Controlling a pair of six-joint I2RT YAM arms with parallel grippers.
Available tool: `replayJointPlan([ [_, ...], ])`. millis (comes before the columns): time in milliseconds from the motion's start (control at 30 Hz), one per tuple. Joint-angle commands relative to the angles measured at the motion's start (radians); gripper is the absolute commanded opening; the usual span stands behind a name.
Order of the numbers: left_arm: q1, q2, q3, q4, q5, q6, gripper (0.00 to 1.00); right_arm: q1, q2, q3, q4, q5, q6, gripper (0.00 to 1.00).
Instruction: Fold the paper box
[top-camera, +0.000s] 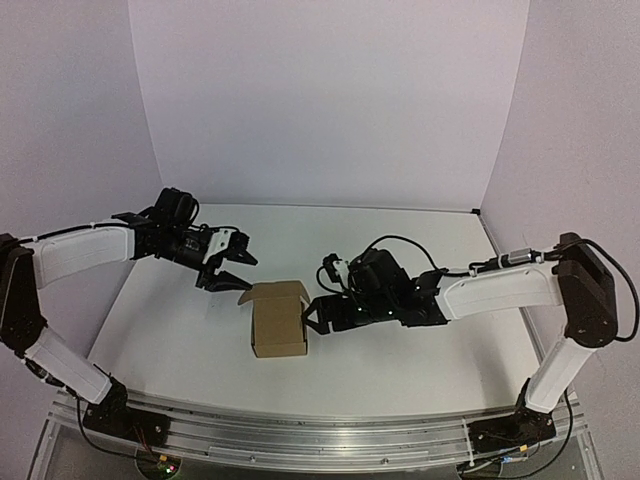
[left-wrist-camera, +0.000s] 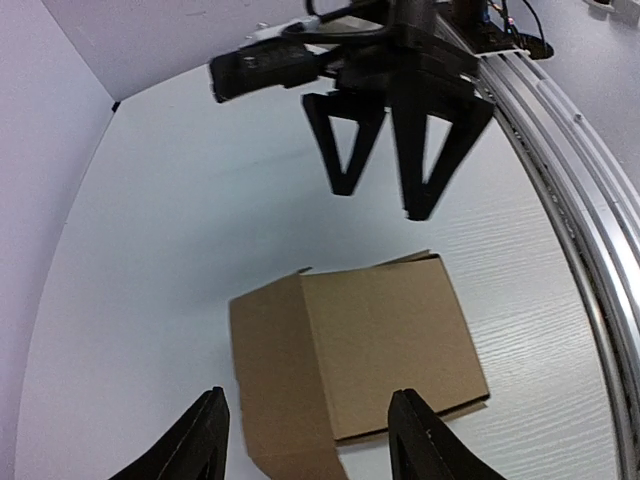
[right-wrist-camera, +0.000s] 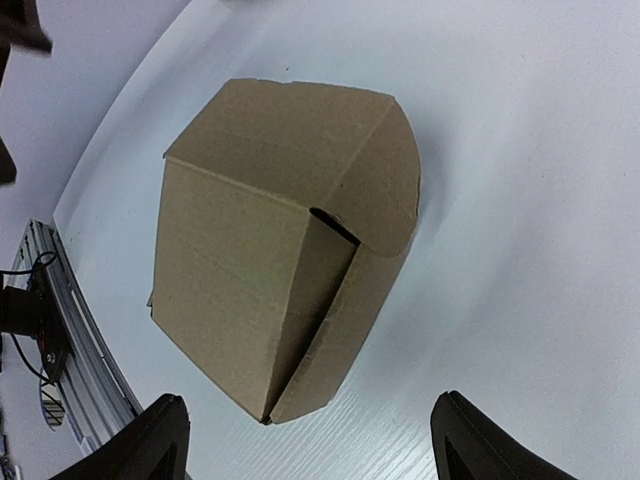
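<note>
Both pairs of jaws stand released, gripping nothing. The white table (top-camera: 420, 240) carries the paper box (top-camera: 279, 322), which stands as a brown cuboid with untucked top flaps between the two arms. It is nearer the arms' bases than the table's far edge.

The left arm (top-camera: 80, 250) reaches toward the box from its left. The right arm (top-camera: 500, 290) lies low and reaches toward the box from its right.

The left gripper (top-camera: 227, 272) hangs up and to the left of the box, close to its top far-left corner, with its fingers (left-wrist-camera: 205, 440) spread and clear of the cardboard. The right gripper (top-camera: 312, 312) sits just beside the box's right face. Its fingers (right-wrist-camera: 160, 440) are set wide apart, and its wrist view shows bare table between them and the box.

On that right face a rounded flap (right-wrist-camera: 385, 190) folds down over a tucked side panel (right-wrist-camera: 325, 270), with a dark slit open where the two meet. A small cardboard tab (top-camera: 246, 294) sticks out at the box's top left edge.
</note>
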Motion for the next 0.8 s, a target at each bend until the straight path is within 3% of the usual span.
replayJointPlan([
  [0, 0.003, 0.143, 0.132, 0.032, -0.027, -0.235, 0.65, 0.038, 0.041, 0.042, -0.017, 0.006, 0.07, 0.87],
  [200, 0.011, 0.265, 0.221, 0.078, -0.157, -0.393, 0.68, 0.047, 0.114, 0.066, -0.018, 0.009, 0.098, 0.9],
  [367, 0.054, 0.318, 0.275, 0.084, -0.172, -0.459, 0.66, 0.044, 0.118, 0.034, -0.05, 0.101, 0.071, 0.91],
  [767, 0.074, 0.28, 0.172, -0.023, -0.084, -0.237, 0.66, -0.118, 0.155, 0.124, -0.227, 0.162, -0.176, 0.94],
])
